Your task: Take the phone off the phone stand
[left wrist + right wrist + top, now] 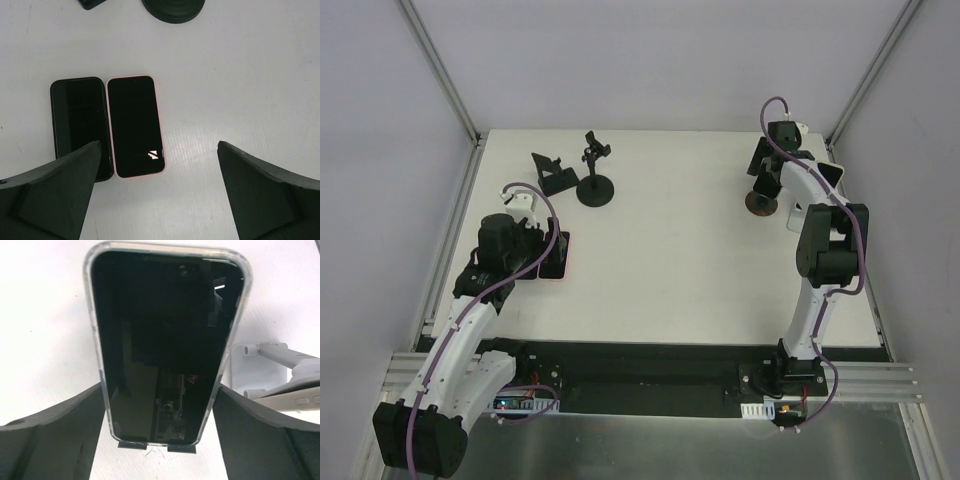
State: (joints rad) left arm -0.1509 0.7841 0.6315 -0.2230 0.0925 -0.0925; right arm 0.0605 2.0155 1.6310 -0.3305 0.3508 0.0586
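The phone [165, 330], dark-screened in a clear case, leans upright on the phone stand, its bottom edge resting on the stand's two black lips [132, 445]. My right gripper [160, 390] straddles the phone's lower half, and each finger presses against a side edge of the case. In the top view the right gripper [767, 170] is at the far right of the table over the stand's round base [760, 203], and the phone itself is hidden by the arm. My left gripper [159, 150] hangs open above the table, holding nothing.
Two phones lie flat side by side under the left gripper: a black one [80, 125] and a pink-cased one [135, 125]. A black folding stand [552, 172] and a black round-based clamp holder [595, 185] stand at the back left. A white stand [265, 370] sits right of the phone.
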